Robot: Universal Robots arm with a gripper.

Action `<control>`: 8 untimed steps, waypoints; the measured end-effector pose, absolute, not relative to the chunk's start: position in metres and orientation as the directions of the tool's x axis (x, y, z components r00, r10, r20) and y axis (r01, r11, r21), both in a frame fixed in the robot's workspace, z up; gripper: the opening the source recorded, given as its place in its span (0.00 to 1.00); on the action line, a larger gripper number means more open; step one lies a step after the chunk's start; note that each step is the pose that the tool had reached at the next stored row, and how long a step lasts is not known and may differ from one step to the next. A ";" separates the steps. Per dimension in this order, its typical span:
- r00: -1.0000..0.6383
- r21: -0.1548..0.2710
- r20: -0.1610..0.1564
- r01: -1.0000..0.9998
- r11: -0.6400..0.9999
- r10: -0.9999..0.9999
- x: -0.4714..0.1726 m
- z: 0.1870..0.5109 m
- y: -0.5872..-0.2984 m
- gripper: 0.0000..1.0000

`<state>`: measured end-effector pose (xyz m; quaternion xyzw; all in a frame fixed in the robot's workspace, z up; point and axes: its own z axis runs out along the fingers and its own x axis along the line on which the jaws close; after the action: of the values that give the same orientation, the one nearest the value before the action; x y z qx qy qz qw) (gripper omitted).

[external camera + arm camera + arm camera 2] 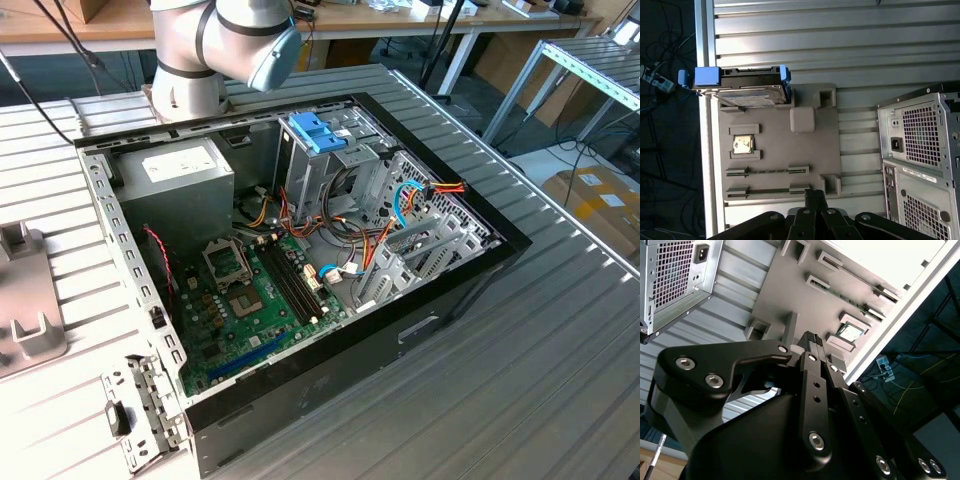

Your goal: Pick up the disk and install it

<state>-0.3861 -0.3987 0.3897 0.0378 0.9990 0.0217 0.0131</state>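
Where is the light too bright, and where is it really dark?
In the second wrist view, glare bleaches the table beyond the grey tray white; in the first wrist view, the floor past the table is nearly black; the exterior view is washed out on the table at left.

Disk: grey metal with a faint sheen; side rails smooth light-blue plastic. Holder tray: matt grey plastic. Table: ribbed bare metal, satin. Gripper: matt black. Power supply, ten o'clock in the exterior view: dull sheet metal.
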 end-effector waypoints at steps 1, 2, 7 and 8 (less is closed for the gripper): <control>-0.997 0.044 -0.024 0.075 0.996 0.076 -0.386 0.390 -0.399 0.11; -0.997 0.044 -0.025 0.075 0.996 0.076 -0.387 0.390 -0.399 0.11; -0.997 0.044 -0.024 0.075 0.996 0.076 -0.390 0.389 -0.399 0.11; -0.997 0.044 -0.025 0.075 0.996 0.076 -0.390 0.389 -0.399 0.11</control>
<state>-0.3901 -0.3987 0.3892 0.0378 0.9990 0.0217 0.0131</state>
